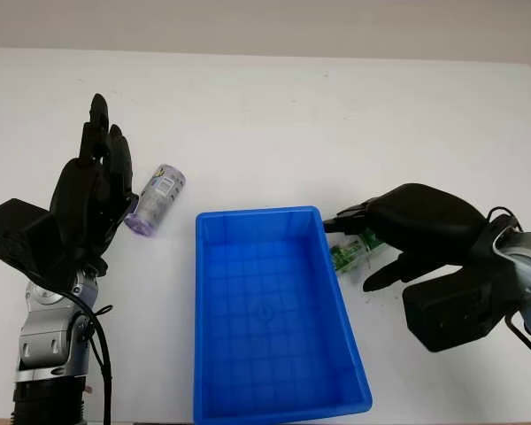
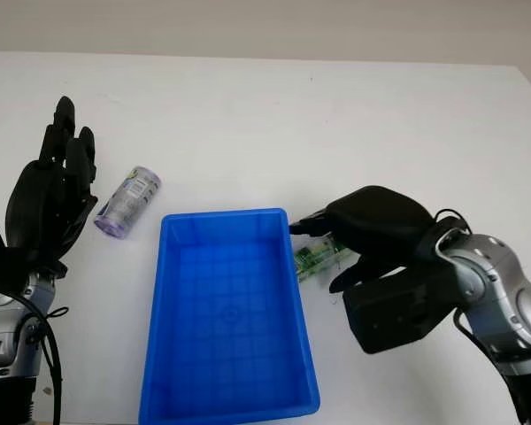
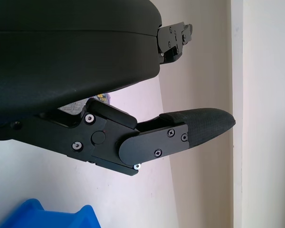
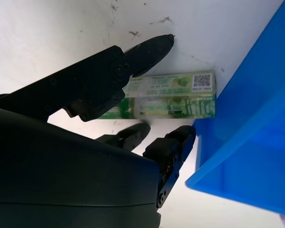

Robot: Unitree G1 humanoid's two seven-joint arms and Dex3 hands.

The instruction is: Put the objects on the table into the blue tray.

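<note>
The blue tray [image 1: 261, 214] sits at the table's front middle with nothing inside. A green packet [image 1: 352, 251] lies flat on the table against the tray's right wall. My right hand [image 1: 357, 258] hovers over it, open, with the thumb [image 4: 142, 50] on one side of the packet [image 4: 175, 99] and two fingers on the other; a strip of table shows between those fingers and the packet. A purple-and-white can [image 1: 157, 201] lies on its side left of the tray. My left hand [image 1: 97, 177] is raised just left of the can, open and holding nothing.
The white table [image 1: 283, 115] stretches wide behind the tray to its far edge. The tray's back left corner [image 3: 42, 216] lies to the right of my left hand. Small dark scuffs mark the table [image 4: 133, 28] beside the packet.
</note>
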